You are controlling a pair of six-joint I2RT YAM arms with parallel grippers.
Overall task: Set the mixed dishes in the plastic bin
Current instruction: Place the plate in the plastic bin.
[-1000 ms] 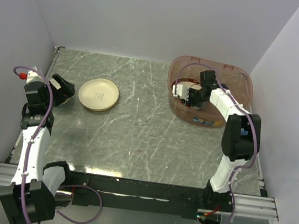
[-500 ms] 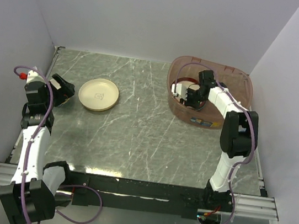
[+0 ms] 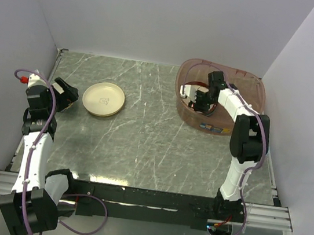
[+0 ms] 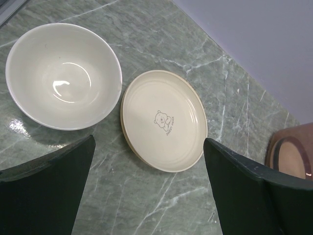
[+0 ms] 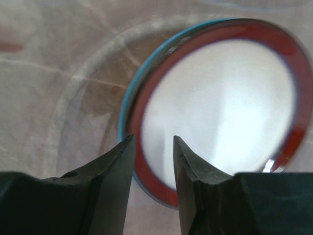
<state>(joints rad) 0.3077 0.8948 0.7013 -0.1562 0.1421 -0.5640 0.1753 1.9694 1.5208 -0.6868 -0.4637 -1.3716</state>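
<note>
right gripper (image 5: pixel 152 142): we see it lowered inside the plastic bin (image 3: pixel 245 73), in the bin's left half, with the right arm reaching over the front wall.
right jaws: partly apart, narrow gap. The rim of the red-patterned bowl (image 5: pixel 220 112) shows through that gap and looks thinner than it. We see no pinch, and the wrist view is too blurred to tell whether a pad touches the rim.
red-patterned bowl: in the bin, mouth up. It has a red band inside the rim, a blue outer edge and a white interior. It lies directly under the right fingers.
plastic bin: translucent pinkish-brown tub at the far right corner of the table (image 3: pixel 153 146), with a small label on its front wall.
left gripper (image 4: pixel 149 147): hovers over the left side of the table, looking down on two dishes.
left jaws: spread wide, nothing between them, touching nothing.
small cream bowl (image 4: pixel 63 76): upright on the table, empty, left of the plate. From above, the left arm hides it.
pale yellow plate (image 4: pixel 164 127): flat on the table, with a small bear print in the centre. It is just beside the cream bowl. The rims look to meet in the wrist view, but we cannot confirm contact.
bowl and plate vs bin: both are outside it, well apart, across the table.
</note>
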